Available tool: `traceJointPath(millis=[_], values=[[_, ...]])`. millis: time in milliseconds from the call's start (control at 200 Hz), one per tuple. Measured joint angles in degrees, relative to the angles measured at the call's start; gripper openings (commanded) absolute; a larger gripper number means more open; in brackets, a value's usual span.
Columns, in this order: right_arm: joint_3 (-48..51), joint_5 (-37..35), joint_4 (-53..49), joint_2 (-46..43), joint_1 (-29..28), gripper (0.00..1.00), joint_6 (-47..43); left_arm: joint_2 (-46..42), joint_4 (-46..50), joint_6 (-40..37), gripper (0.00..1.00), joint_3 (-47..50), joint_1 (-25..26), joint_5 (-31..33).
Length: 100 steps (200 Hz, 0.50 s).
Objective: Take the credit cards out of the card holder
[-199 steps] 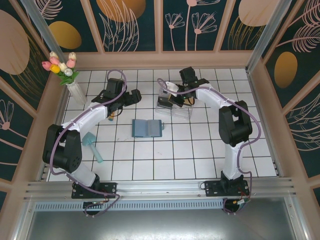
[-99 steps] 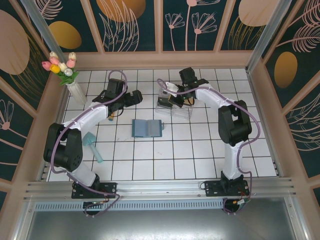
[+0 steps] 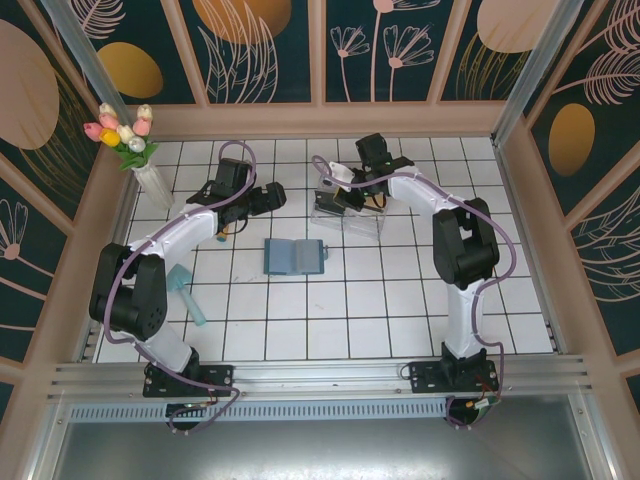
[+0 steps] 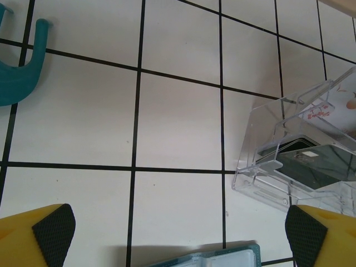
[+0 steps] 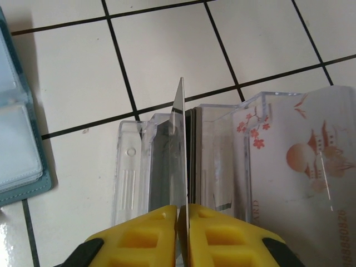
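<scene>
The card holder [image 3: 294, 257] lies open and flat on the tiles at mid-table, blue-grey pockets up. Its edge shows in the left wrist view [image 4: 222, 260] and in the right wrist view [image 5: 16, 144]. My right gripper [image 5: 182, 222] is shut on a thin credit card [image 5: 181, 150], held edge-on over a slot of the clear plastic box [image 5: 222, 156]. The box also holds a white card with red blossoms [image 5: 295, 161] and a dark card [image 4: 317, 164]. My left gripper [image 4: 178, 233] is open over bare tile, just behind the card holder, with nothing between its fingers.
A vase of tulips [image 3: 150, 180] stands at the back left. A teal tool [image 3: 183, 290] lies on the tiles left of the card holder. Wooden walls close in the table on three sides.
The right gripper with its card has shifted slightly over the clear box. The left arm has barely moved and its gripper stays open.
</scene>
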State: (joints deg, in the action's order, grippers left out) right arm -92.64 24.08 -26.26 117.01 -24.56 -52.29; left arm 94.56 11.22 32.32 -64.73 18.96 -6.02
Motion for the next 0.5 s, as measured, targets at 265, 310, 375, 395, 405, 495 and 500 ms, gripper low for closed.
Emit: traceJointPath(millis=[265,310,375,395,405,495,500], values=[[-0.3,-1.1,0.4,0.0,-0.3,0.2,0.1,0.0,0.0,-0.2,0.98,0.0,0.0,0.0],[-0.3,-1.3,0.4,0.0,-0.3,0.2,0.2,0.0,0.0,-0.2,0.99,0.0,0.0,0.0],[-0.3,-1.4,0.4,0.0,-0.3,0.2,0.2,0.0,0.0,-0.2,0.98,0.0,0.0,0.0],[-0.3,-1.3,0.4,-0.1,-0.3,0.2,0.2,0.0,0.0,-0.2,0.98,0.0,0.0,0.0],[-0.3,-1.3,0.4,-0.1,-0.3,0.2,0.4,0.0,0.0,-0.2,0.99,0.0,0.0,0.0],[-0.3,-0.8,0.6,-0.6,-0.3,0.21,1.3,0.0,0.0,-0.2,0.99,0.0,0.0,-0.1],[-0.3,-0.8,0.6,-0.7,-0.3,0.21,1.3,0.0,0.0,-0.2,0.98,0.0,0.0,-0.1]])
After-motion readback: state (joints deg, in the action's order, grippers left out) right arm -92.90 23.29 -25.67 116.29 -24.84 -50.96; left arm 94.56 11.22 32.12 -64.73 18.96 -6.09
